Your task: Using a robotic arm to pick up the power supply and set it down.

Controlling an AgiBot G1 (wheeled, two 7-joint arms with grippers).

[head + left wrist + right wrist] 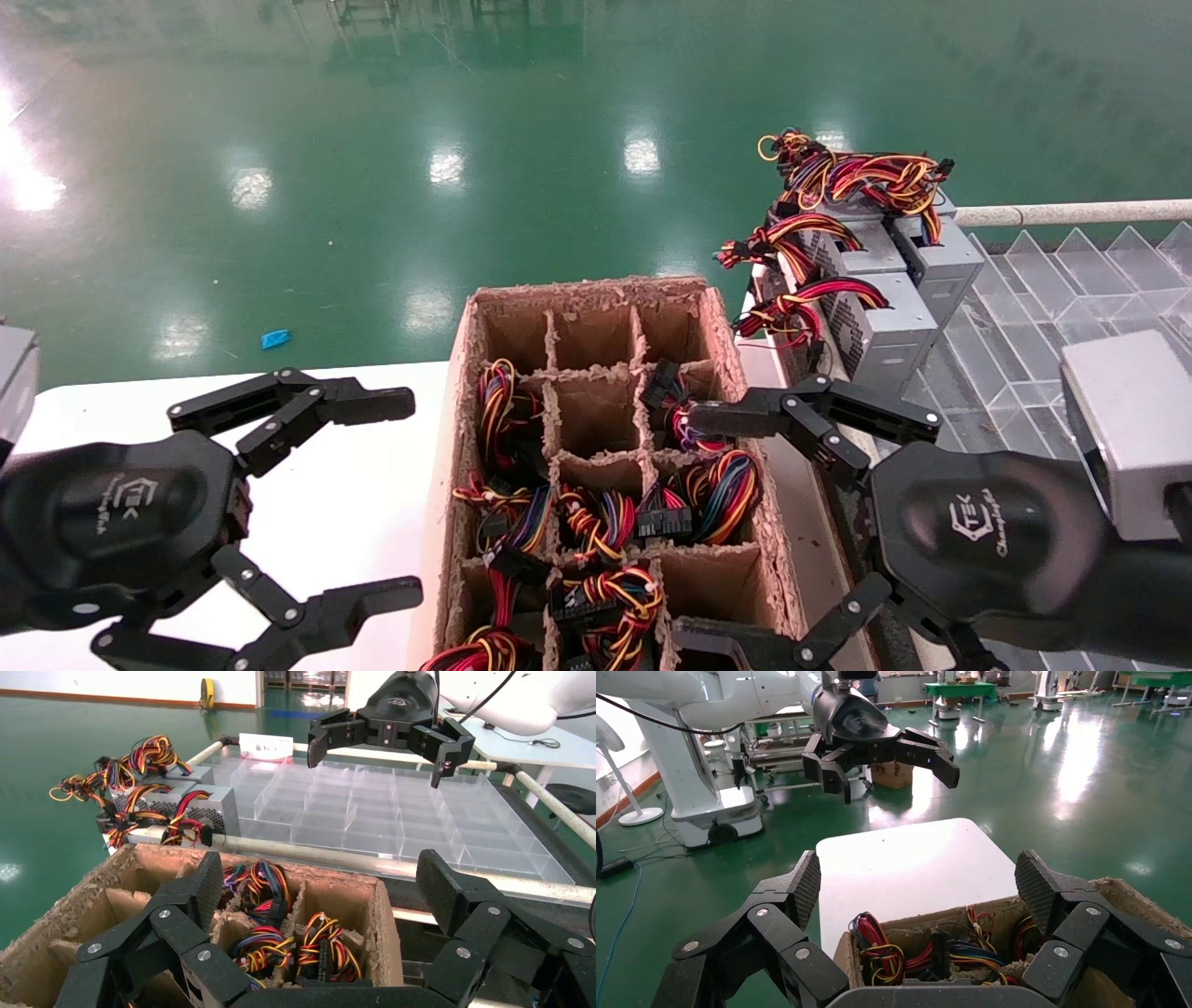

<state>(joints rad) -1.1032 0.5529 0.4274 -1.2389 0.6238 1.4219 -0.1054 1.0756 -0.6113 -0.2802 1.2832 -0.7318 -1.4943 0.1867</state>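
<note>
The power supply (885,321), a grey box with arching red and yellow wires, sits among similar boxes at the near edge of the clear divided tray (1071,289), beyond the cardboard crate (745,373) full of wire bundles. The right gripper (703,531) hovers over the crate's right side, fingers spread wide and empty. The left gripper (396,499) hangs over the white desk (354,503), likewise wide open and empty.

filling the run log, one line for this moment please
left gripper: open over table | right gripper: open over cardboard box | power supplies: untouched
</note>
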